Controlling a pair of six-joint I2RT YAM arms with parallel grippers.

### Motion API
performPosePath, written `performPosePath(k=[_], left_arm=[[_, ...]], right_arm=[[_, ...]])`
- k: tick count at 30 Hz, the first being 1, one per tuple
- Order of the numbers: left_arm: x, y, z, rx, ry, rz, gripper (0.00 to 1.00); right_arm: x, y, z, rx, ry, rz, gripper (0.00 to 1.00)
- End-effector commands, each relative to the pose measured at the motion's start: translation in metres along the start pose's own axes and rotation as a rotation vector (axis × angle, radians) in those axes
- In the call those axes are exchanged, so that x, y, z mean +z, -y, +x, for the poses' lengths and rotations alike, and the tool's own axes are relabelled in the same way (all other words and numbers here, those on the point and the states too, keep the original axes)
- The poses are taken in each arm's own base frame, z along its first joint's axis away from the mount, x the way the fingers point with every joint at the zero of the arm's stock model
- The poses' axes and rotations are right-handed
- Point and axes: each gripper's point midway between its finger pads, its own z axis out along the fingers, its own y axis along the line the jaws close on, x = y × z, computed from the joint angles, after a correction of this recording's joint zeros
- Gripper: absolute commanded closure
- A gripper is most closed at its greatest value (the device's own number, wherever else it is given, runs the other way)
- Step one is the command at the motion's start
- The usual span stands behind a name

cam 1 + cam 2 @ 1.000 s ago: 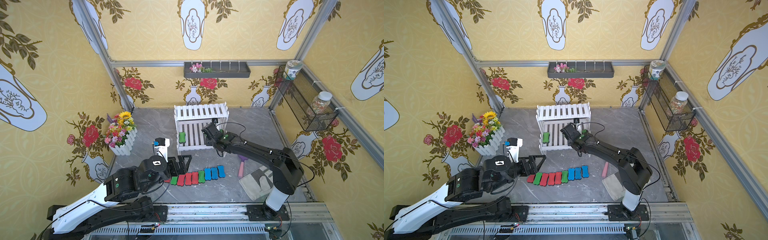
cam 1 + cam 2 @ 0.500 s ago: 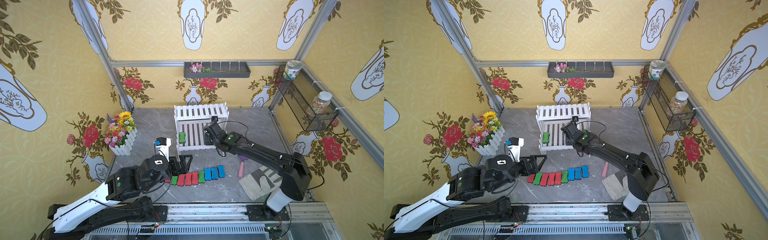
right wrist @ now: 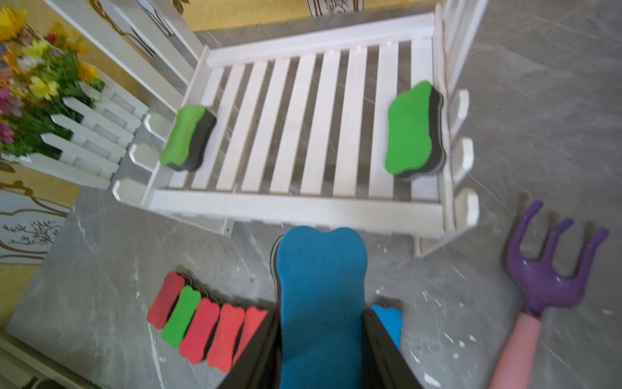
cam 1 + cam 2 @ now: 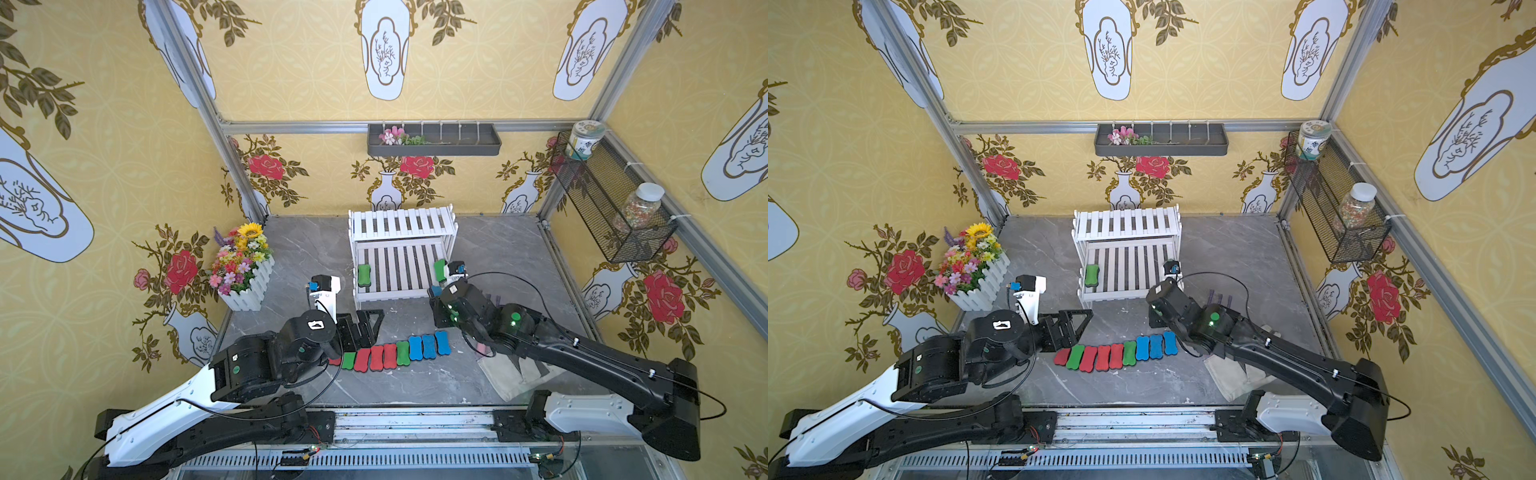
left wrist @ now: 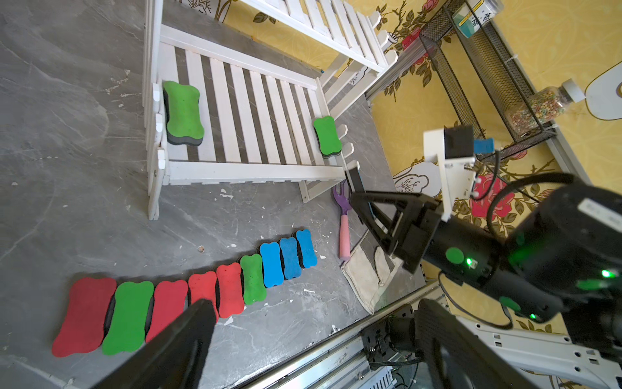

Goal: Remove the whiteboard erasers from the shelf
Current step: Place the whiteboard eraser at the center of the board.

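Grey marbled tabletop (image 4: 299,257) is lying beneath the blue eraser (image 3: 321,303), which the right gripper (image 3: 319,316) is clamping by its long sides. It is hanging just in front of the shelf (image 3: 296,208), clear of the slats.

Judging by the task, the placing step is in hand. The arm should be carrying this pad toward six o'clock in the top views and lowering it flat beside the blue end of the floor row (image 4: 388,353). It should be letting go only once the felt is meeting the surface, and keeping clear of the purple rake (image 3: 552,269) lying at three o'clock of that spot.

The pad is showing a bone-shaped blue foam face with a dark edge beneath. On the lower tier, a green eraser (image 3: 186,136) is hugging the nine o'clock side and a second green eraser (image 3: 410,128) the three o'clock side.

The left gripper (image 4: 1073,326) is hovering at the row's nine o'clock end with jaws spread wide and empty.
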Motion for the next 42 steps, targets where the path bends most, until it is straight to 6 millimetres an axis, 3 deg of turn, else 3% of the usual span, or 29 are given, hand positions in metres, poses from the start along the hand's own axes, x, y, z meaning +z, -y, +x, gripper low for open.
performPosePath(k=[1,6,10,19,27,31,36,39,42], left_arm=[[0.001,-0.002,-0.001,-0.001,0.014,-0.004,0.01],[0.005,-0.001,0.002,-0.002,0.006,-0.001,0.0],[0.007,0.001,0.004,-0.002,-0.01,-0.002,0.0],[0.011,0.004,0.005,0.002,-0.012,-0.001,0.0],[0.011,0.005,0.004,0.007,-0.008,-0.004,0.0],[0.011,0.005,0.003,0.01,-0.008,-0.007,0.0],[0.014,0.005,0.005,0.014,-0.014,-0.009,0.0],[0.015,0.007,0.006,0.011,-0.02,0.0,0.0],[0.017,0.01,0.008,0.007,-0.025,0.011,0.0]], right_arm=[[-0.004,0.04,0.034,0.059,-0.045,0.13,0.6],[0.025,0.075,0.091,0.071,-0.148,0.243,0.6],[0.053,0.095,0.114,0.073,-0.21,0.321,0.61],[0.081,0.1,0.122,0.053,-0.265,0.327,0.6],[0.089,0.105,0.135,0.058,-0.285,0.351,0.6],[0.088,0.108,0.138,0.065,-0.287,0.362,0.5],[0.077,0.104,0.127,0.065,-0.251,0.349,0.43],[0.067,0.103,0.117,0.075,-0.221,0.355,0.45],[0.06,0.116,0.109,0.101,-0.211,0.401,0.55]])
